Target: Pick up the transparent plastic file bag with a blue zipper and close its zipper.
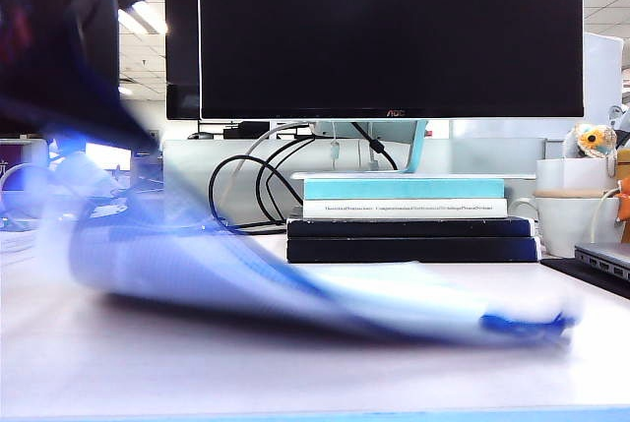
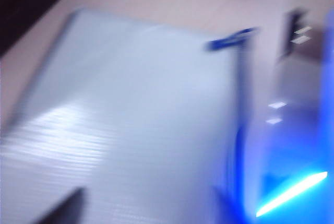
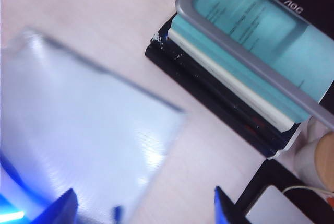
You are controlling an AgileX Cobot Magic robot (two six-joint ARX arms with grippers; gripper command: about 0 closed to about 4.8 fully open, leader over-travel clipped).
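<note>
1. Lying half-lifted on my pale worktop [image 1: 295, 373], the translucent whitish mesh plastic file bag [image 1: 246, 274] blurs.
2. My left tool [image 1: 59, 38] hangs above its raised end; its grip I cannot tell.
3. My right tool [image 3: 141, 208] hovers wide open, empty, over the bag.

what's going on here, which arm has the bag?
The left arm, blurred at upper left of the exterior view, is over the raised left end of the file bag; whether the left gripper grips it is lost in blur. The bag's other end with the blue zipper pull lies on the table, in front of the stacked books. The right gripper hovers open above the bag, holding nothing. Too blurred to tell if the zipper's closed.
</note>
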